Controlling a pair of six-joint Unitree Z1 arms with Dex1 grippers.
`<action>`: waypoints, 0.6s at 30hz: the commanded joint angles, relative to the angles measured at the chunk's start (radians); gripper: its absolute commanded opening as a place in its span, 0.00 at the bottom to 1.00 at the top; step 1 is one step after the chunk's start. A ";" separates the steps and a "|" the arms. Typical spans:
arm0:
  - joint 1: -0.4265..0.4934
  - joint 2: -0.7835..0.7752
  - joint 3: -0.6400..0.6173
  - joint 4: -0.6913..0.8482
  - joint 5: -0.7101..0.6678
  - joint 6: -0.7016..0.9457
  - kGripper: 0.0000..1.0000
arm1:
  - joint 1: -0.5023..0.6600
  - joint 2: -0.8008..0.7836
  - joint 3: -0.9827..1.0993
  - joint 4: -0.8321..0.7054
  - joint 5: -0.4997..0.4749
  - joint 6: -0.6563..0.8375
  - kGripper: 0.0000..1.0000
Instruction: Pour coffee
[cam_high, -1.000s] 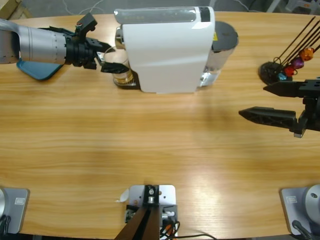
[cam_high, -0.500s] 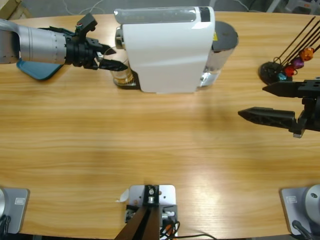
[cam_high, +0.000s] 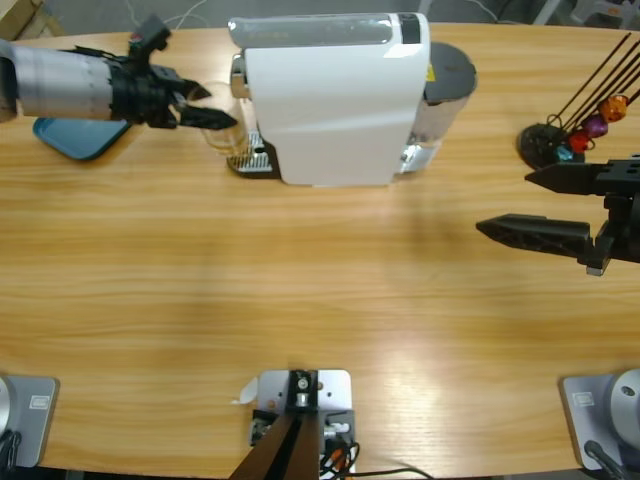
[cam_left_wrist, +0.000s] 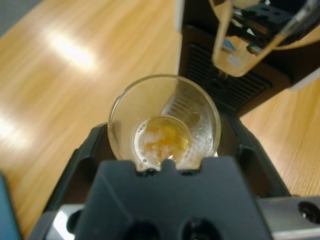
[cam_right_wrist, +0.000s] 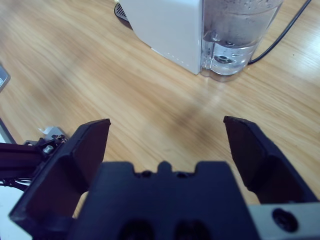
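Your left gripper (cam_high: 222, 124) clamps the clear glass tumbler (cam_left_wrist: 164, 121), amber-brown coffee (cam_left_wrist: 162, 139) pooled inside, just beside the white box-shaped coffee machine (cam_high: 335, 100). Your right gripper (cam_high: 505, 202) hangs wide open over bare wooden table (cam_high: 300, 290).

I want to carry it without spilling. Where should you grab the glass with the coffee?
Grip the glass round its straight side wall, coming at a downward slant from the side away from the white machine, as the left gripper does; it stands upright with an open mouth.
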 joint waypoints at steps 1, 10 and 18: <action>0.134 -0.148 0.048 0.023 0.039 -0.065 0.30 | 0.009 0.012 0.035 -0.012 0.010 0.013 1.00; 0.292 -0.146 0.053 0.012 0.346 -0.147 0.31 | 0.009 0.019 0.035 -0.012 0.012 0.013 1.00; 0.380 0.024 -0.043 0.005 0.448 -0.245 0.31 | 0.009 0.044 0.034 -0.010 0.013 0.013 1.00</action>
